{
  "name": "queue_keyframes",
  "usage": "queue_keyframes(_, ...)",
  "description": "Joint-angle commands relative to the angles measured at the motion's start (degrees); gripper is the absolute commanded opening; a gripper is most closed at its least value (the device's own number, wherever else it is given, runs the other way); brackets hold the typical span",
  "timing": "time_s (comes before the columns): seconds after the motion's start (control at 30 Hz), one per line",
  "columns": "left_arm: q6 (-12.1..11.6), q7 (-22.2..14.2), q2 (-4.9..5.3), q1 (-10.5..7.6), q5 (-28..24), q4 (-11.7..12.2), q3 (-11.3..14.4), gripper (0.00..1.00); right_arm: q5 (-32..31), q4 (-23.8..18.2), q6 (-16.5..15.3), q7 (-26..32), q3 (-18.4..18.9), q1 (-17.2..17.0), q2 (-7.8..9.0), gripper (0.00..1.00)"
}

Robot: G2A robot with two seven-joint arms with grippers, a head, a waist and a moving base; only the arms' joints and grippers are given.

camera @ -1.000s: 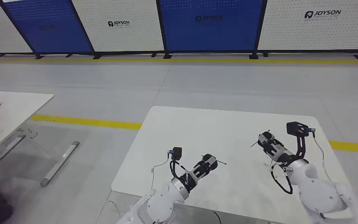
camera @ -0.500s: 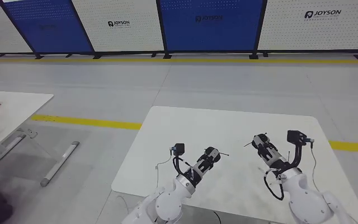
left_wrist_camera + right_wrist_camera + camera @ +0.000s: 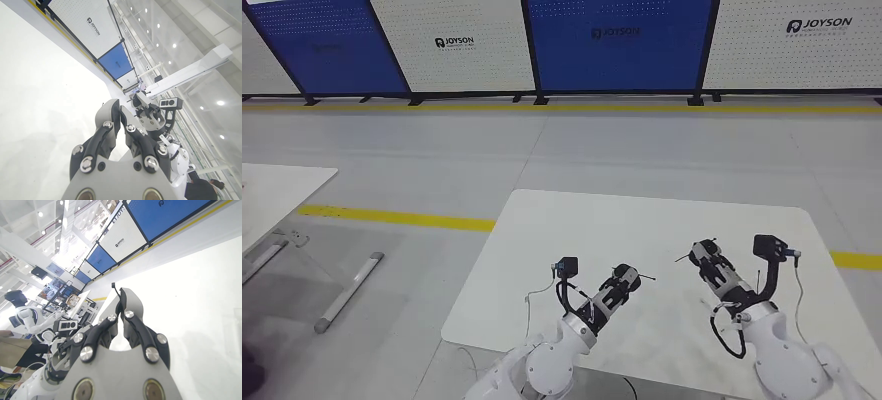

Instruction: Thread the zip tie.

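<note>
Table (image 3: 642,225); zip tie (image 3: 115,289) in right hand (image 3: 120,298)

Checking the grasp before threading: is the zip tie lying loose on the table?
No, the right gripper is shut on the zip tie, whose head pokes out beyond it.

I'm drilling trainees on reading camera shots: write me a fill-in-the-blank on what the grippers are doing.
The right gripper is clamped on a black ____.
On the left gripper, the jaws are ____.
Both grippers hang above a ____ table.
Missing words: zip tie; shut; white.
</note>
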Motion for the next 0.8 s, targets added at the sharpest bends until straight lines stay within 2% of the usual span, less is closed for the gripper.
queue_keyframes(0.0,0.0,0.0,0.00,0.00,0.0,0.0,0.0,0.00,-0.1,-0.6,0.4,-1.7,-0.4,-1.0,-0.22,0.00)
queue_keyframes(0.13,0.0,0.0,0.00,0.00,0.0,0.0,0.0,0.00,-3.1,-2.5,2.2,-2.8,-1.4,-3.3,-0.43,0.00)
queue_keyframes(0.2,0.0,0.0,0.00,0.00,0.0,0.0,0.0,0.00,-7.7,-3.2,3.6,-2.9,-1.8,-4.2,-0.37,0.00)
queue_keyframes(0.27,0.0,0.0,0.00,0.00,0.0,0.0,0.0,0.00,-9.2,-3.8,4.2,-3.1,-2.2,-4.7,-0.44,0.00)
queue_keyframes(0.53,0.0,0.1,-0.01,-0.04,0.0,0.0,-0.1,0.00,-9.2,-3.8,4.2,-3.1,-2.2,-4.7,-0.44,0.00)
queue_keyframes(0.63,-0.1,2.0,-0.13,-0.63,1.0,0.1,-0.6,0.00,-9.2,-3.8,4.2,-3.1,-2.2,-4.7,-0.44,0.00)
queue_keyframes(0.77,1.0,2.7,-0.38,-1.72,1.9,0.3,-0.5,0.00,-9.2,-3.8,4.2,-3.1,-2.2,-4.7,-0.44,0.00)
